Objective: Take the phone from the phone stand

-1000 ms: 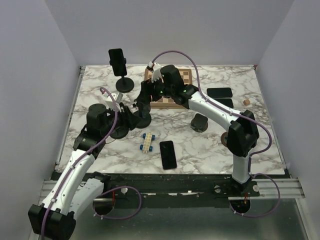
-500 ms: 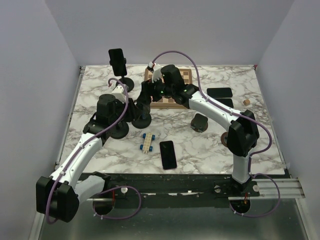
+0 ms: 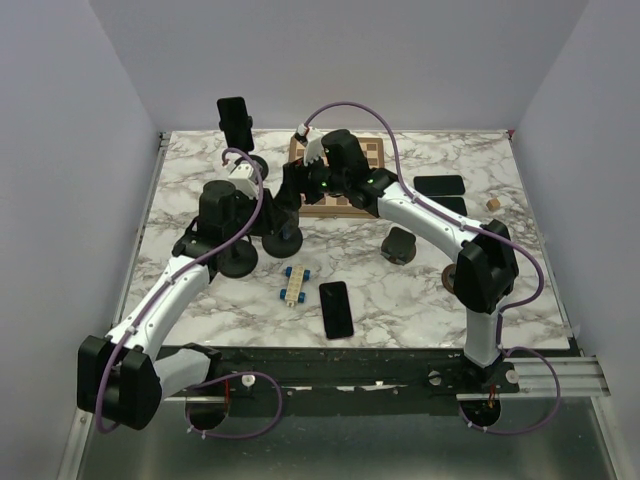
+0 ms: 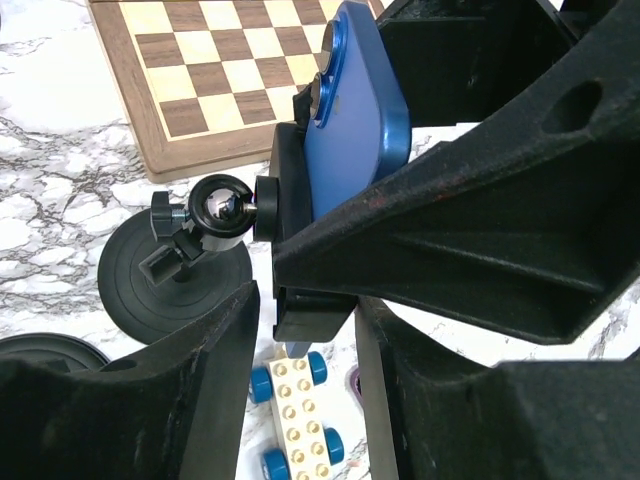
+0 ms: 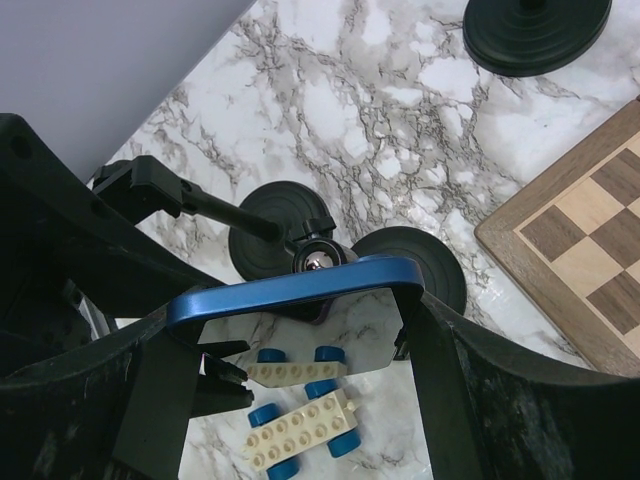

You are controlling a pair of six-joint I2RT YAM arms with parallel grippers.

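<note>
The right claw [image 5: 292, 308] is pinching the phone [image 5: 300, 283] across its edges, while the left claw [image 4: 307, 300] is straddling the stand [image 4: 222, 205] at its cradle; whether it is gripping is unclear.

No legible text, brand, number, sign: none on blue phone [image 4: 355, 110], chessboard [image 4: 200, 80], toy brick [image 4: 300, 425].

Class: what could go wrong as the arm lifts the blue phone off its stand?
1. The blue phone sits in the black clamp while the right gripper holds its edges; pulling may lift or tip the stand's round black base unless the left gripper steadies it.
2. A slip could drop it onto the cream-and-blue toy brick car close by.
</note>
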